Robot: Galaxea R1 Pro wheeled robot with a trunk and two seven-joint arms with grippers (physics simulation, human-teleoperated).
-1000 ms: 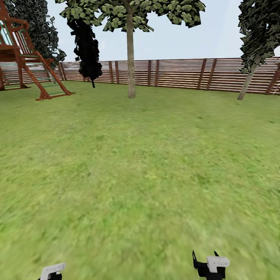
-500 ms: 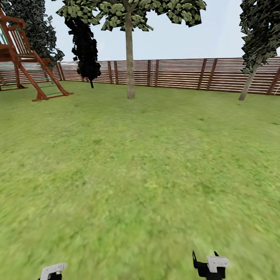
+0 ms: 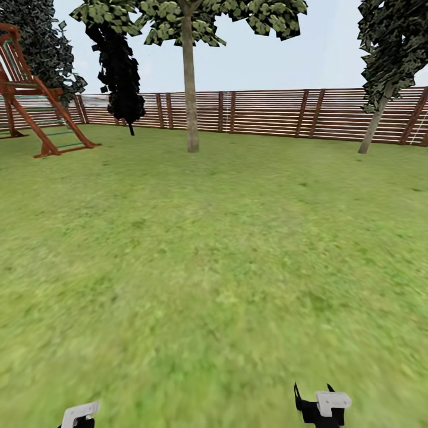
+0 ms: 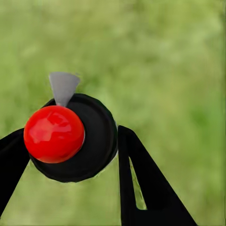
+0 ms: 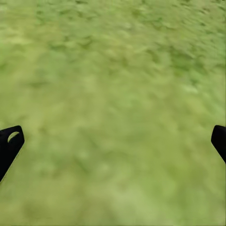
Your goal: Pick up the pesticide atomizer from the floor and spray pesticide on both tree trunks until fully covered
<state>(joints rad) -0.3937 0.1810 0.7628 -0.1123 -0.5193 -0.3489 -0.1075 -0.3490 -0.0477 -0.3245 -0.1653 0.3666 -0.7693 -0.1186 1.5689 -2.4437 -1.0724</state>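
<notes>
Pesticide atomizer with a black round body, red ball cap and grey nozzle (image 4: 70, 136) sits pinched between the left gripper's (image 4: 70, 155) black fingers, carried ready for spraying. Right gripper (image 5: 113, 141) hangs spread and empty over blurred green lawn (image 3: 214, 267). Pale mottled tree trunk (image 3: 191, 89) stands well ahead, before the brown slatted fence (image 3: 267, 113).

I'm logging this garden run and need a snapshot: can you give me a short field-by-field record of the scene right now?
setting: lawn enclosed by a wooden fence
nearest tree trunk: ahead, upright, bare
second trunk: far right, leaning
play frame: far left
left gripper: closed on an atomizer with a red top
right gripper: open over grass
pesticide: atomizer in left gripper
</notes>
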